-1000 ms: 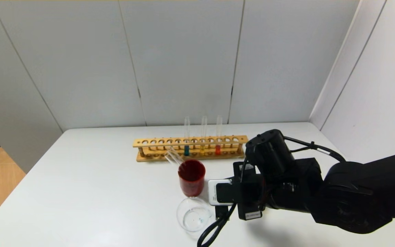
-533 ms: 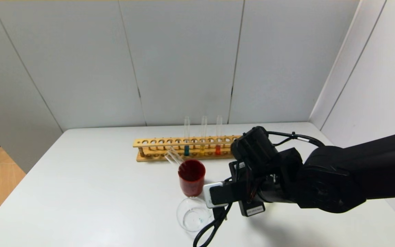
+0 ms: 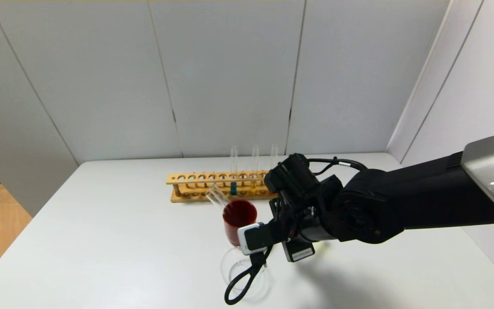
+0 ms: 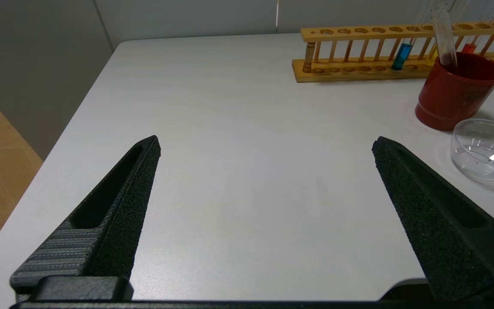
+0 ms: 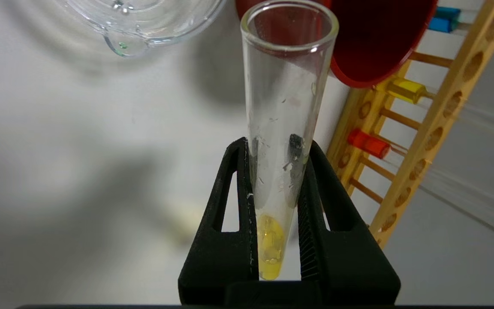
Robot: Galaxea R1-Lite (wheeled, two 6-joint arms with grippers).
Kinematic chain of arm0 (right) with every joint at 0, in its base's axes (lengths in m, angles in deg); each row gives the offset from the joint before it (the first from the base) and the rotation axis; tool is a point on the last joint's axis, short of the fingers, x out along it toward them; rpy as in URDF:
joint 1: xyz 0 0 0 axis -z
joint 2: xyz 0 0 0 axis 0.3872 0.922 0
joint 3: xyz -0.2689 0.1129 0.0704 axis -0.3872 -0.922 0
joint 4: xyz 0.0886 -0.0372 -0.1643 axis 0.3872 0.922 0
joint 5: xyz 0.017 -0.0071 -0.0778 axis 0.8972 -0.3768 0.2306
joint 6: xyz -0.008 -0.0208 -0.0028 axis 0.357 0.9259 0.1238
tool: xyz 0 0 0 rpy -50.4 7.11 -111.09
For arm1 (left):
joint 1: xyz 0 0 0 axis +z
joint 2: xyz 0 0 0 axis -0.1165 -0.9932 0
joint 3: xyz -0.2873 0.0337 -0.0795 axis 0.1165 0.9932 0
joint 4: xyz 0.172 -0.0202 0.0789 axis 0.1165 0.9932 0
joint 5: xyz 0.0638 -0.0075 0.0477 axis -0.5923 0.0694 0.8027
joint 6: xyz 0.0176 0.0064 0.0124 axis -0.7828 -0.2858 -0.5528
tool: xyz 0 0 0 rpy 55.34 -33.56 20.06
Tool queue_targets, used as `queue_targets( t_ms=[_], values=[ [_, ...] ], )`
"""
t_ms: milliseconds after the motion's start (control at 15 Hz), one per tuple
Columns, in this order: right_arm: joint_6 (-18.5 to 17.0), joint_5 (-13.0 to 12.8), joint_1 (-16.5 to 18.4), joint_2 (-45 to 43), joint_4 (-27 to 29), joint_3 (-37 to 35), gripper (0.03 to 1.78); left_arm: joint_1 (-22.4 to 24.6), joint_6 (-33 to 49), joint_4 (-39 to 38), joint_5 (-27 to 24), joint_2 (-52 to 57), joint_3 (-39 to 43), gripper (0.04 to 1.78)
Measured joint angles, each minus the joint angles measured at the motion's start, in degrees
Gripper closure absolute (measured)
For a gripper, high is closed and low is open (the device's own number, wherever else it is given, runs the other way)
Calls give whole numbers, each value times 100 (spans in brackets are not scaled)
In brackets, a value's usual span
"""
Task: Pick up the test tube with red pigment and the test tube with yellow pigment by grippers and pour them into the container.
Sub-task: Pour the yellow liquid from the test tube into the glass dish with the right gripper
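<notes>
My right gripper (image 5: 275, 143) is shut on a test tube with yellow pigment (image 5: 283, 94), which has yellow liquid at its closed end between the fingers. The tube's open mouth points toward the red cup (image 5: 380, 38) and the clear glass container (image 5: 144, 17). In the head view the right wrist (image 3: 290, 214) hangs just right of the cup (image 3: 239, 219) and above the container (image 3: 230, 258). The test tube with red pigment (image 5: 369, 143) stands in the wooden rack (image 5: 423, 141). My left gripper (image 4: 266, 140) is open and empty, well above bare table.
The rack (image 3: 204, 186) also holds a teal tube (image 3: 233, 187) and a second yellow tube (image 3: 254, 169). Empty glass tubes (image 3: 217, 197) lean in the red cup. A black cable loop (image 3: 240, 287) hangs over the container. Walls close the back and right.
My right arm has swung left with the yellow tube, from right of the container to beside the red cup. It now covers the red tube's lower part in the head view.
</notes>
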Motion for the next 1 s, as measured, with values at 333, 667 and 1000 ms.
queue_targets(
  t_ms=[333, 667, 1000],
  values=[
    [277, -635, -179, 117, 605, 430, 146, 0, 5, 0, 0, 0, -2, 7],
    [472, -891, -297, 173, 675, 524, 146, 0, 7, 2, 0, 0, -2, 7],
    [699, -1271, -400, 217, 725, 581, 146, 0, 0, 0, 0, 0, -2, 7]
  ],
)
